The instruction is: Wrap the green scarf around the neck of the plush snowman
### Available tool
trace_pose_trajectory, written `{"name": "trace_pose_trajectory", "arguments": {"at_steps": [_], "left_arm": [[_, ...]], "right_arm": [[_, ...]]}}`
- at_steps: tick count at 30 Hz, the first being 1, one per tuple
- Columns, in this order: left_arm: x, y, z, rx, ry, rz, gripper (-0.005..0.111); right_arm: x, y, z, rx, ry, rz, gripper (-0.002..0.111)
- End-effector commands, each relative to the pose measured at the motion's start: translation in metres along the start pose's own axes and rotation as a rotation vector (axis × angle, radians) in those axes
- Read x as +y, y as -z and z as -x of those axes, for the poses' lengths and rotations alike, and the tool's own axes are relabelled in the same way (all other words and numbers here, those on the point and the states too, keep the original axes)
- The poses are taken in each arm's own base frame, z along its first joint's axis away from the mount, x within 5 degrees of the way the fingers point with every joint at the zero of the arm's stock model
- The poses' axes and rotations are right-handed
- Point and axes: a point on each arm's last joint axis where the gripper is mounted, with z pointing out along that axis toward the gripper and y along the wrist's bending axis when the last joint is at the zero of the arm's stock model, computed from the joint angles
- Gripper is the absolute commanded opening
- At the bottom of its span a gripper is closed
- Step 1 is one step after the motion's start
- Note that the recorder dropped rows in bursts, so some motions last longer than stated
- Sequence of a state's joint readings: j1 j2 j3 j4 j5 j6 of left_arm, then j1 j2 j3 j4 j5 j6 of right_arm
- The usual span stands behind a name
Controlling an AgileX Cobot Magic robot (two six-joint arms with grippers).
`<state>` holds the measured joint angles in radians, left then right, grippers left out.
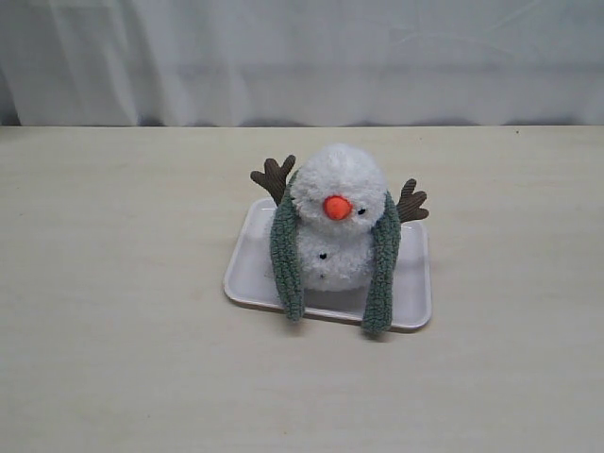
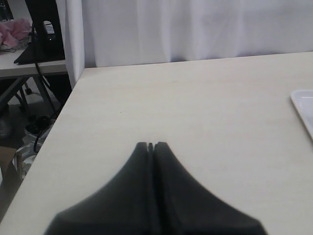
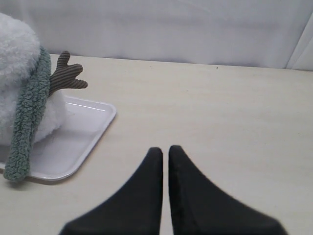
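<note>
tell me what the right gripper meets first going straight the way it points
Way probably free: ahead of the right gripper lies only table, then the white curtain; the tray sits aside.

Pale wooden table (image 1: 113, 377) before a white curtain (image 1: 302, 57) (another desk (image 2: 12, 68) stands beyond one edge).

We hold our left gripper (image 2: 150, 145) closed, its two black fingers (image 2: 137, 166) pressed tip to tip. Our right gripper (image 3: 162, 149) is closed too, with only a thin slit between its tips.
</note>
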<state>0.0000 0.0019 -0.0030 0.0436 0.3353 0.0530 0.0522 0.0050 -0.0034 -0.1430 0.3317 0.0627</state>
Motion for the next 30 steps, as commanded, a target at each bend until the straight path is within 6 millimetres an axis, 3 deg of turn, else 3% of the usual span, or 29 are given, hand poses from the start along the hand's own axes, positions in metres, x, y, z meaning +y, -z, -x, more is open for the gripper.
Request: {"name": "trace_pose_trajectory", "arguments": {"at_steps": [1,30], "left_arm": [[-0.0002,-0.0002,0.0002,-0.011,0.004,-0.001,0.000],[-0.0002,-0.0002,0.0002,-0.011,0.004,-0.001,0.000]], "right_arm": [[-0.0001,0.0000,-0.0016,0.006,0.017,-0.003,0.004],[-0.0001,0.0000,-0.0022,0.013,-0.008,-0.004,0.004]]}}
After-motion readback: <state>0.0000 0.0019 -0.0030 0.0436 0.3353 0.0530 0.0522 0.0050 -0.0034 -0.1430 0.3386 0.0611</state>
